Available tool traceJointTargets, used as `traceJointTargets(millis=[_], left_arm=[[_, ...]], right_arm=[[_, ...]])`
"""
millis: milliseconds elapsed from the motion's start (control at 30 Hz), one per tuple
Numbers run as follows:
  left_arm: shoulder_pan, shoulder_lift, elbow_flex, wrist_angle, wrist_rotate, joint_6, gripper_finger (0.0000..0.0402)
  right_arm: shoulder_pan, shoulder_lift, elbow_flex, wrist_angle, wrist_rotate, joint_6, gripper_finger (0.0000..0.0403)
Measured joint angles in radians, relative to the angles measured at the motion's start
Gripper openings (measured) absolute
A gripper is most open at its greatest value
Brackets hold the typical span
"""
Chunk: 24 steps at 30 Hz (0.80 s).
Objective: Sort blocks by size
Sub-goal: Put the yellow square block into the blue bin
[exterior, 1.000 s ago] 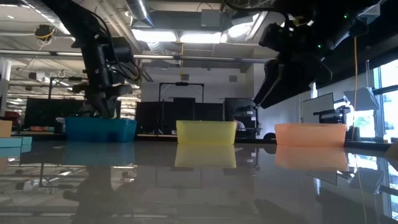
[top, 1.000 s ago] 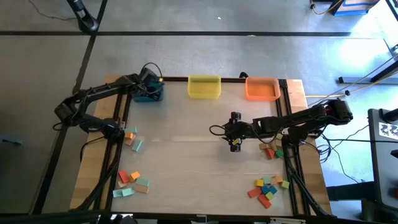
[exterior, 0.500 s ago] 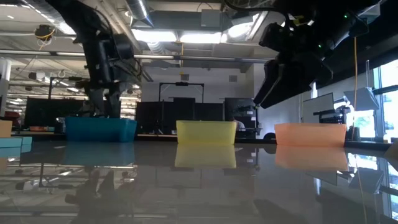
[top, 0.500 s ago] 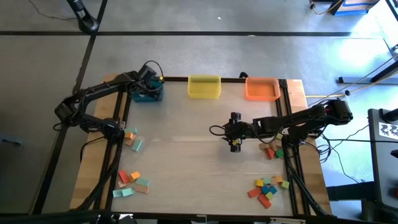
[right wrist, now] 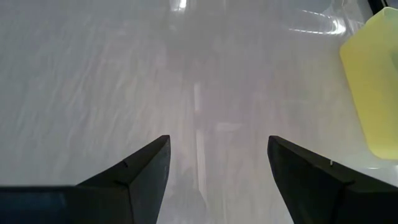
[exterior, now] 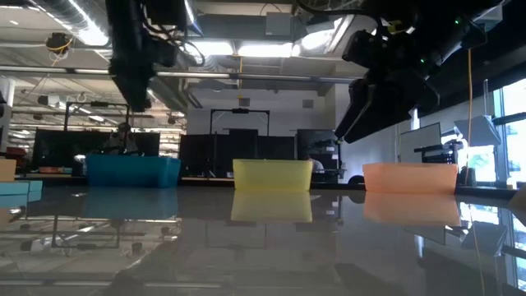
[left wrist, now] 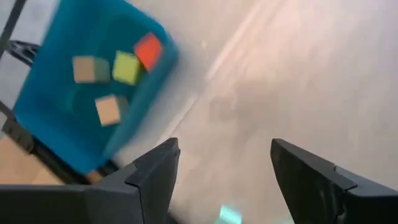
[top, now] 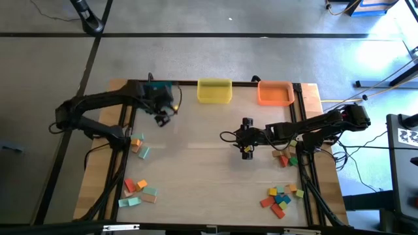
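My left gripper [top: 164,112] hangs open and empty above the table, just off the near side of the blue bin [left wrist: 74,118]. Several blocks lie inside that bin: a red one [left wrist: 148,50], a green one [left wrist: 126,67] and two tan ones [left wrist: 107,109]. Loose blocks rest flat on the table in clusters at the left [top: 138,146], near left [top: 138,190], right [top: 283,158] and near right [top: 279,197]. My right gripper [top: 246,151] waits open over the table's middle, with bare tabletop between its fingers [right wrist: 143,171].
The yellow bin [top: 214,91] and the orange bin [top: 275,93] stand along the far edge, to the right of the blue bin [exterior: 131,171]. Bare tabletop [top: 196,163] lies between the two arms. Dark frame rails [top: 124,130] run along both sides of the table.
My left gripper has risen out of the blue bin and swung toward the table's near edge and a little to the right, rolling as it went. The right arm has kept still.
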Motion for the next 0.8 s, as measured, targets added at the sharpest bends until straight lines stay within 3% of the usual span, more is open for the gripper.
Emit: traceJointTargets(millis=[233,433,800], left_arm=[[-0.127,0.000,-0.001,-0.154,0.014,-0.004,0.0241],[-0.179,0.000,-0.062,-0.155,0.126,0.032,0.0240],[-0.270,-0.002,-0.203,-0.156,0.135,0.005,0.0240]], right_arm=[[0.000,0.000,0.000,0.000,-0.018,0.022,0.0266],[0.000,0.000,0.000,0.003,-0.019,0.022,0.0266],[0.000,0.000,0.000,0.033,-0.019,-0.001,0.0266]])
